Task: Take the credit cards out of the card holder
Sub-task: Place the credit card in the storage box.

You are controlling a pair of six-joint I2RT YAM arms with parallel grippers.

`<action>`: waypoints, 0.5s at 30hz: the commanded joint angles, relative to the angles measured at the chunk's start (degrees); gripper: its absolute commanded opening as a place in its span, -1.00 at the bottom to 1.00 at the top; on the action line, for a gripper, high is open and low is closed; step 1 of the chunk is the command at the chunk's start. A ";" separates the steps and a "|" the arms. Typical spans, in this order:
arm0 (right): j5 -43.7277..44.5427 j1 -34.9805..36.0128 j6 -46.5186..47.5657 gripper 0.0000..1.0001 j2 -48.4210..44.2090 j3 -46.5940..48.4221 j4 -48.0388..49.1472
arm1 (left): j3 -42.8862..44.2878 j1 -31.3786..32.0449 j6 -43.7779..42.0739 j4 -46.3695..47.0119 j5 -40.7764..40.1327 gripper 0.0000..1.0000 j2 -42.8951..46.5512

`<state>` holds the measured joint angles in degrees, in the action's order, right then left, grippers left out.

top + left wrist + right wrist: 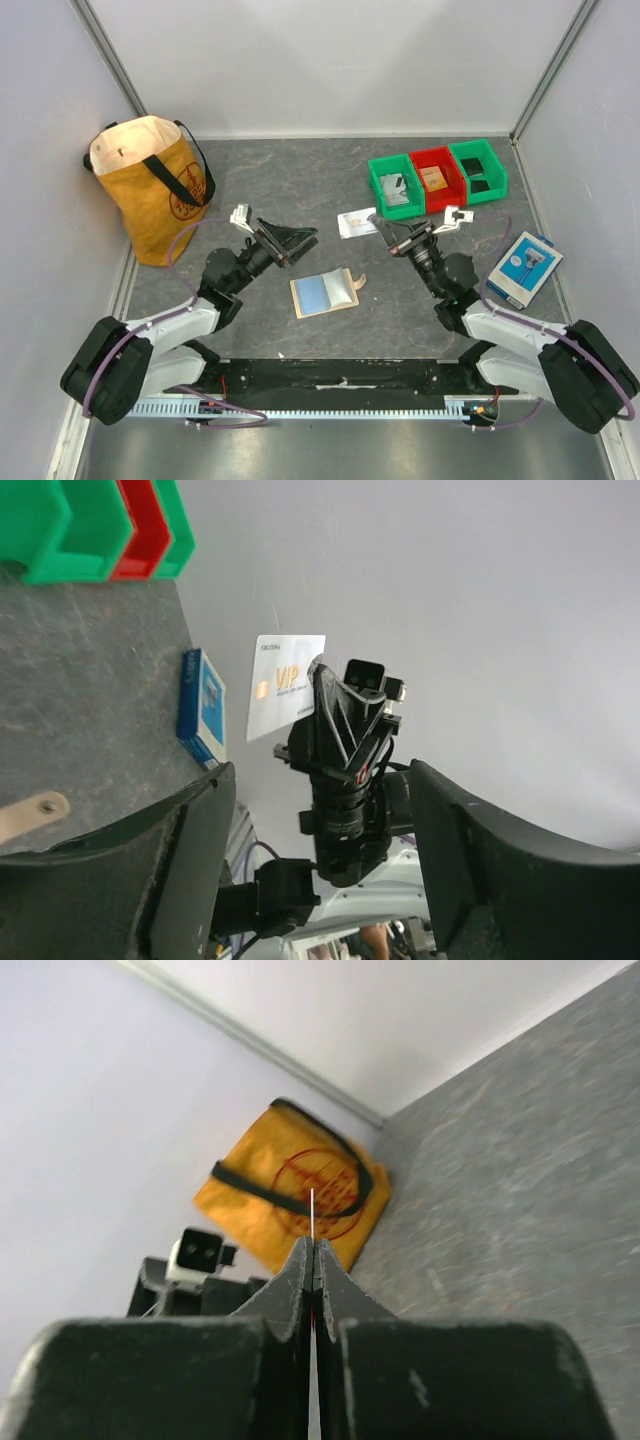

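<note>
The tan card holder [325, 293] lies open on the table, pale blue inner face up, its small tab [358, 283] at the right. My right gripper [381, 226] hovers above the table behind it, shut on a white credit card [356, 222] with gold VIP lettering [286, 685]. In the right wrist view that card [312, 1215] shows edge-on, pinched between the closed fingertips [300, 1260]. My left gripper [300, 243] hangs open a little to the left, facing the card, with nothing between its fingers [180, 870].
A yellow tote bag [152, 185] stands at the back left. A row of green [397, 187], red [437, 178] and green [478, 170] bins with flat items sits at the back right. A blue-and-white packet [527, 266] lies at the right edge.
</note>
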<state>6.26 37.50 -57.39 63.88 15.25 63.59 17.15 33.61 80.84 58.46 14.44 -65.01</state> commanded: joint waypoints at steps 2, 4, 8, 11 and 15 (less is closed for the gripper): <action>-6.08 -11.98 4.82 -1.00 -2.18 7.51 -15.68 | 1.31 -9.94 -4.53 -6.13 12.44 0.59 3.66; -10.03 -17.61 6.66 -1.00 -0.69 10.23 -19.54 | 2.80 -13.72 -8.22 -14.29 15.87 0.59 6.29; -15.12 -28.07 11.32 -1.00 5.45 16.11 -23.33 | 10.08 -18.74 -24.27 -37.74 17.04 0.61 13.93; -17.76 -32.74 15.89 -1.00 11.95 22.61 -27.02 | 16.67 -19.63 -40.69 -59.52 9.85 0.66 19.90; -18.21 -34.94 20.64 -1.00 21.09 31.05 -29.05 | 23.10 -19.72 -54.88 -72.84 -2.28 0.71 24.58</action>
<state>-8.14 3.99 -43.94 78.22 38.04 38.65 33.80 14.22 48.66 7.29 22.85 -44.86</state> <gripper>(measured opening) 0.006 0.844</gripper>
